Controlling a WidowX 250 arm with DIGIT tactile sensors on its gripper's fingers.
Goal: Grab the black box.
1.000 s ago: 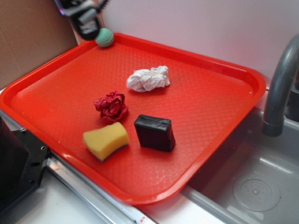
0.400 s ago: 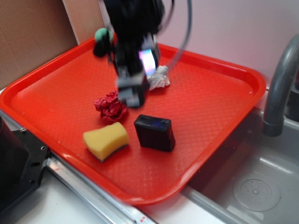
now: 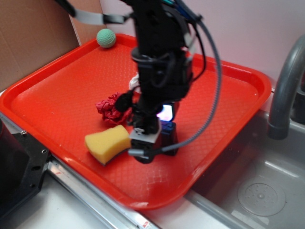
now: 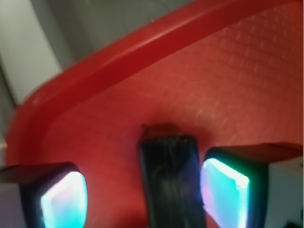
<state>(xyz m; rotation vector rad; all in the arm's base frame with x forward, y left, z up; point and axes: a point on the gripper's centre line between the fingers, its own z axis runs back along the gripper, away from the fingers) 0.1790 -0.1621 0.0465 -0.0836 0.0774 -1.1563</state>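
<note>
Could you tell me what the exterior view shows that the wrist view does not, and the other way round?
Only the exterior view shows the yellow sponge, the red crumpled paper, the green ball, the faucet and the lower part of the arm. Only the wrist view shows the gap between the lit fingers, with the black box between them, nearer one finger. Both show the red tray, the black box and the gripper.
</note>
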